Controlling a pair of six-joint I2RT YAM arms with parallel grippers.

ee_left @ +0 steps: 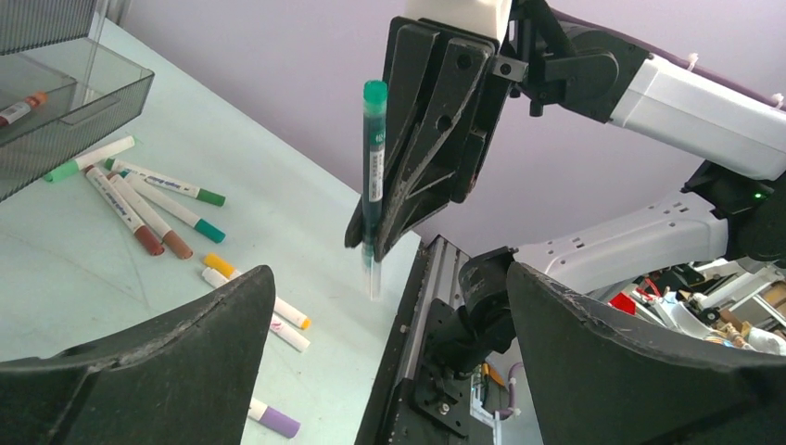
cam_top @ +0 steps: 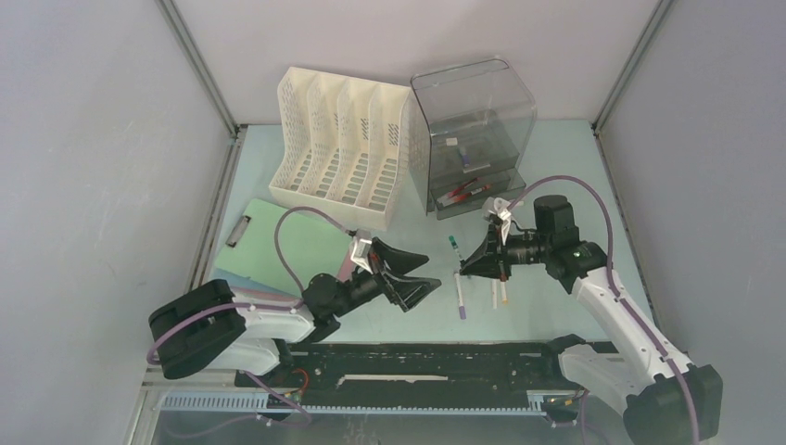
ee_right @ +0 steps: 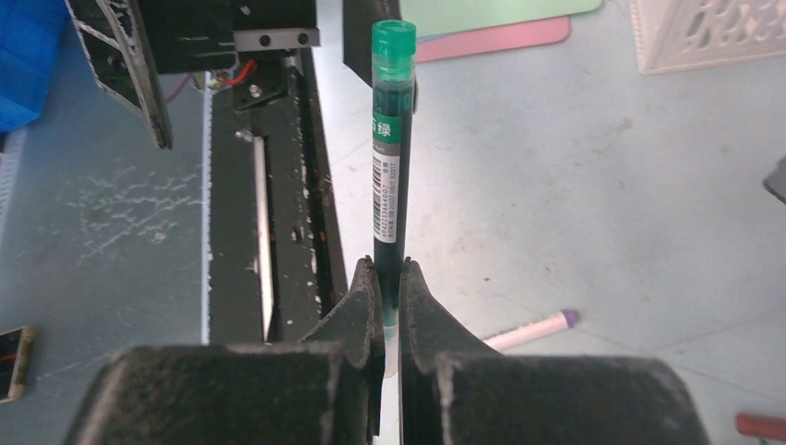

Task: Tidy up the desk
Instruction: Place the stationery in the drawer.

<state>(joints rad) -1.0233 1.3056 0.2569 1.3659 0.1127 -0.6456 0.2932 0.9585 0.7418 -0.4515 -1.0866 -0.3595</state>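
The mint desk (cam_top: 570,162) spans the scene, with a white file rack (cam_top: 338,148) and a smoked drawer box (cam_top: 473,130) at its far side. Near centre, the left gripper (cam_top: 422,276) gapes wide and empty. Just right of it, the right gripper (ee_right: 389,297) clamps a green pen (ee_right: 389,167) by one end.

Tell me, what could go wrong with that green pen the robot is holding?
The right gripper pinches the green pen only near one end, so it might swivel or slip out. Loose markers lie on the desk nearby, and a low sweep of an arm could scatter them.
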